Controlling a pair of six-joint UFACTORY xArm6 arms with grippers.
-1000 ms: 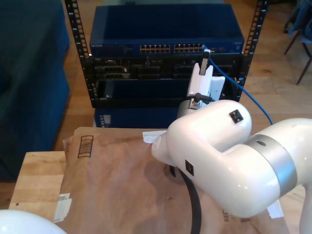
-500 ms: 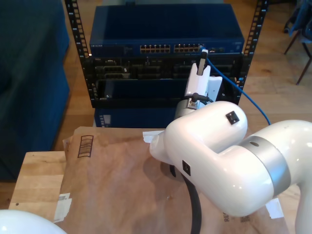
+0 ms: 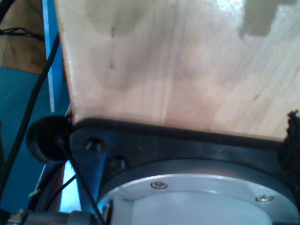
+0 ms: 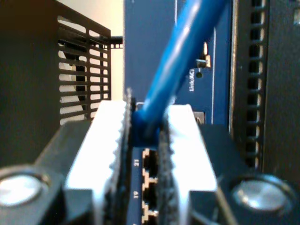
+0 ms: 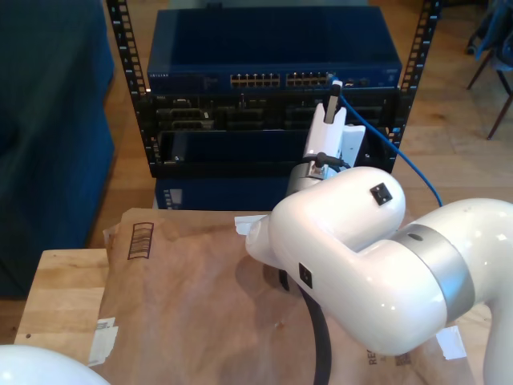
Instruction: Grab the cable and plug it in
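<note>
Between my second tool's (image 4: pixel 143 140) pads, cable (image 4: pixel 180 61)

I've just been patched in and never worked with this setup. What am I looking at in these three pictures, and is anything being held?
These are two white robot arms, each ending in a pincer with its own camera. The exterior view looks from behind over a table covered with brown paper, toward a rack holding a blue network switch. The second wrist view looks along my second pincer, whose white fingers are shut on the blue cable, right at the switch's row of ports. In the exterior view that pincer is at the ports' right end. The first wrist view looks at a wooden surface and a round metal base; it shows only a black finger pad of its own pincer, at the right edge.
</note>
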